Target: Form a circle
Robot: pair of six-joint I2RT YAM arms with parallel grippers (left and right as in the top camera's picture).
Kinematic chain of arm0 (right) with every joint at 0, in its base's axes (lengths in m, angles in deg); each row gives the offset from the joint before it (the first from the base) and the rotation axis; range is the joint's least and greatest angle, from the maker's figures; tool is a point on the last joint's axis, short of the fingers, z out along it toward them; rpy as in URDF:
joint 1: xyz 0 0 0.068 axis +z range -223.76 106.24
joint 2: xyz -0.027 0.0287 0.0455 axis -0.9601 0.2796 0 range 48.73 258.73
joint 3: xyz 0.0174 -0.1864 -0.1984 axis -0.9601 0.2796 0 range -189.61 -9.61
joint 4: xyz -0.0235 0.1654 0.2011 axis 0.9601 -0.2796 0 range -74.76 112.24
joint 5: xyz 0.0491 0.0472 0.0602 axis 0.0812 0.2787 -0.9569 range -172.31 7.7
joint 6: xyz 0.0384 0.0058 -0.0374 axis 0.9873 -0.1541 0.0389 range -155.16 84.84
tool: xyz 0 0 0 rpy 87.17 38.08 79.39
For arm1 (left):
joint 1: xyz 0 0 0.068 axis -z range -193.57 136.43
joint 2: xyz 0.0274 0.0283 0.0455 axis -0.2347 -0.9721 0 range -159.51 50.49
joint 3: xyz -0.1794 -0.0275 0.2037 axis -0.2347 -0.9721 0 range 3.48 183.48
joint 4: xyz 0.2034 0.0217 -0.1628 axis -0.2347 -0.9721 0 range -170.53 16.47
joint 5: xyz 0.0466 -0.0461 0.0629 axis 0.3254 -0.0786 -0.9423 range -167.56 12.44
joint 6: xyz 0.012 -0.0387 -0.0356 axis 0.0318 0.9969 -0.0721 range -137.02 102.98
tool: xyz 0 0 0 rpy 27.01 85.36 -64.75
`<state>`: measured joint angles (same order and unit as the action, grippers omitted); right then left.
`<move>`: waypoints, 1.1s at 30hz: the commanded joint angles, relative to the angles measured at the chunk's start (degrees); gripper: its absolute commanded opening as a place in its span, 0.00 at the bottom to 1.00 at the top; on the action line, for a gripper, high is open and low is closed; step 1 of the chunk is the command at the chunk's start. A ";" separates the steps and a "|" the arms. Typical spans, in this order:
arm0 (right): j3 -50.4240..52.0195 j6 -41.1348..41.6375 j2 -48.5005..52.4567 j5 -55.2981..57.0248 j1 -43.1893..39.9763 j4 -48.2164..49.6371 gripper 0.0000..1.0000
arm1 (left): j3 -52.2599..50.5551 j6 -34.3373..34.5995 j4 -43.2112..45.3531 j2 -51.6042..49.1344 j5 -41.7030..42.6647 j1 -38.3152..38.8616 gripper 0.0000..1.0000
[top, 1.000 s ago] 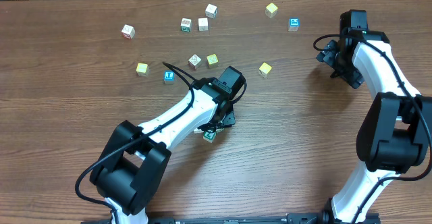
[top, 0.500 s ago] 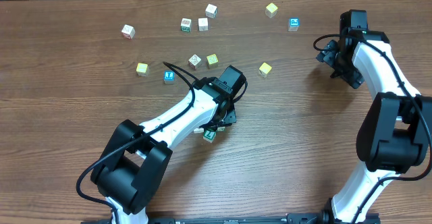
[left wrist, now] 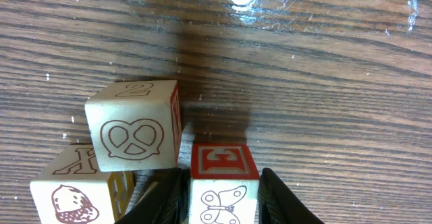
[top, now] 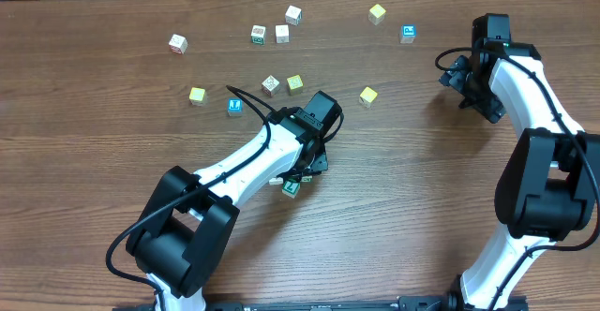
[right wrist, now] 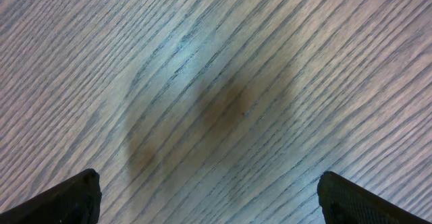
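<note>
The surface is a dark brown wood-grain table (top: pixel 412 189); its far edge runs along the top of the overhead view, with a pale strip of room beyond. The circle (left wrist: pixel 145 156) lies near the middle of the table, under my left gripper (left wrist: pixel 223 178) and largely hidden by it from above, where only the green-faced cube (top: pixel 292 189) shows clearly. My left wrist view resolves three whitish members standing flat and packed edge to edge: the pretzel cube (left wrist: pixel 133 135), the acorn cube (left wrist: pixel 73 198) just below and left of it, and the butterfly cube (left wrist: pixel 224 187) beside them. The bunch is compact, and I cannot tell a long axis for it. The butterfly cube shows its printed face to my wrist camera and its red lettered face toward the bare wood ahead of my fingers. My left fingers (left wrist: pixel 167 200) are closed against its two sides. My right gripper (right wrist: pixel 209 200) hangs over bare grain near the right side of the table, its fingers spread wide and holding nothing. Loose cubes lie scattered beyond the circle toward the far edge, among them yellow cubes (top: pixel 368 96) and blue-faced cubes (top: pixel 234 105). Bare wood extends from the circle toward the right arm and toward the near edge.
</note>
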<state>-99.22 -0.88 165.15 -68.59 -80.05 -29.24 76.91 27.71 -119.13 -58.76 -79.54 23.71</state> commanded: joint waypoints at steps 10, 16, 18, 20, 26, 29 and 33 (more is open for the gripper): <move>-0.02 -0.04 -1.51 0.17 0.15 0.26 1.00 | -0.48 0.76 -0.46 -0.48 -0.98 0.26 0.30; -0.02 -0.02 -1.51 0.17 0.15 0.26 1.00 | -0.48 0.79 -0.70 -0.48 -1.01 0.26 0.35; -0.02 -0.02 -1.51 0.17 0.15 0.26 1.00 | -0.46 1.11 -0.96 -0.48 -0.98 0.26 0.35; -0.02 -0.04 -1.51 0.17 0.15 0.26 1.00 | -0.46 2.10 -1.53 -0.48 -1.05 0.26 0.35; -0.02 -0.04 -1.51 0.17 0.15 0.26 1.00 | -0.46 2.89 -1.68 -0.48 -1.42 0.26 0.35; -0.02 -0.04 -1.51 0.15 0.15 0.26 1.00 | -0.46 2.91 -1.66 -0.48 -1.44 0.26 0.34; -0.02 -0.02 -1.51 0.17 0.15 0.26 1.00 | -0.46 2.99 -1.66 -0.48 -1.55 0.26 0.34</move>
<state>-99.22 -0.88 165.15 -68.61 -80.05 -29.22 76.89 29.59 -120.64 -58.76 -79.97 23.71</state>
